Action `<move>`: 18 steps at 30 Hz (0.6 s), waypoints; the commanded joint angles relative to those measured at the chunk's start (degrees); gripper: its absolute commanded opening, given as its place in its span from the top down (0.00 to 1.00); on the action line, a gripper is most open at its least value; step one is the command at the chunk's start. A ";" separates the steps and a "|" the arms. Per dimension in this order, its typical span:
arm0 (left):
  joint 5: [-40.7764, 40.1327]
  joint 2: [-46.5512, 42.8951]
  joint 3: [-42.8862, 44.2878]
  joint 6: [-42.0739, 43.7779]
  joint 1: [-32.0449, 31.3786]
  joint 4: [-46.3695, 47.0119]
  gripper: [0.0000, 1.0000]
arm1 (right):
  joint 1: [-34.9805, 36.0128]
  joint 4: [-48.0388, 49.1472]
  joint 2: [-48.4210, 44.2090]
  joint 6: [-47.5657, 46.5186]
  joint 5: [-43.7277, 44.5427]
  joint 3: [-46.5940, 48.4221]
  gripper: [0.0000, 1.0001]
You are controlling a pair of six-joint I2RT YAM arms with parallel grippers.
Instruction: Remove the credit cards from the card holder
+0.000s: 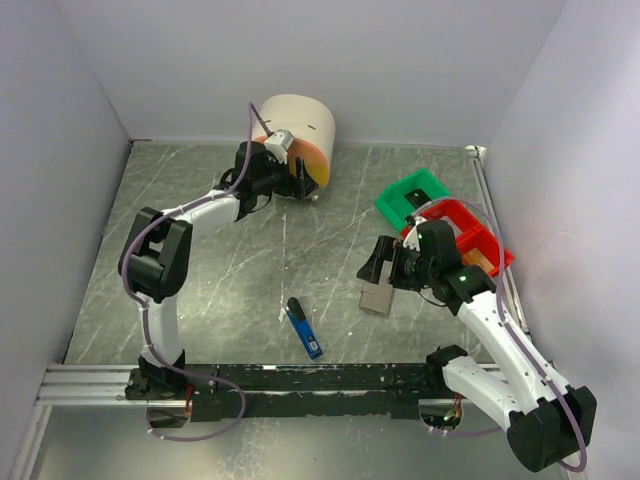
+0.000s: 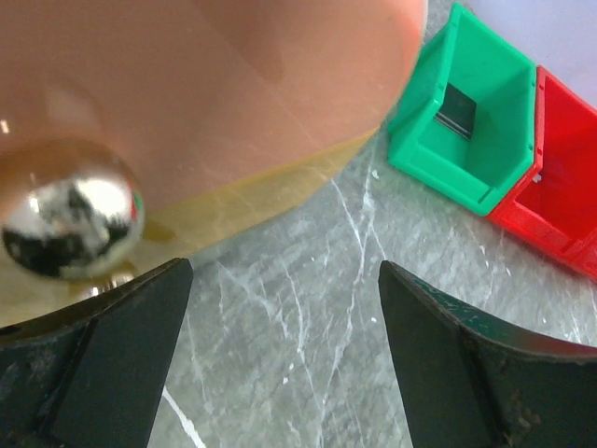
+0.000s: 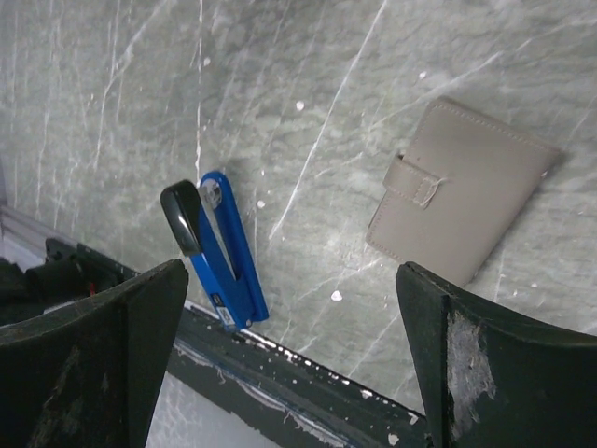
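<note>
We note no cards out on the table (image 1: 200, 300). Left gripper (image 2: 284, 280) open, empty, upper centre overhead. Right gripper (image 3: 291, 280) open, empty, above the card holder (image 3: 462, 191), upper right of its view, flap fastened. We judge: task unstarted, every card left to pull.

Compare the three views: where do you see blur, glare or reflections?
Left wrist: the near peach drawer front is blurred, and the metal ball shows bright reflections. Right wrist: the wallet is sharp. Top view: even light on the table, no harsh glare.
</note>
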 commanded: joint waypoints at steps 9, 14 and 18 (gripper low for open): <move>5.86 -25.28 -25.42 -4.52 -0.59 9.98 0.07 | 2.43 8.75 -4.73 3.68 -17.37 -12.33 0.09; 7.19 -38.19 -32.67 -4.53 -0.78 4.64 0.07 | 10.70 16.79 -4.65 9.22 -19.52 -18.96 0.09; 3.74 -51.67 -38.86 -4.42 -0.80 -2.07 0.06 | 18.89 25.59 0.95 12.74 -17.12 -22.41 0.09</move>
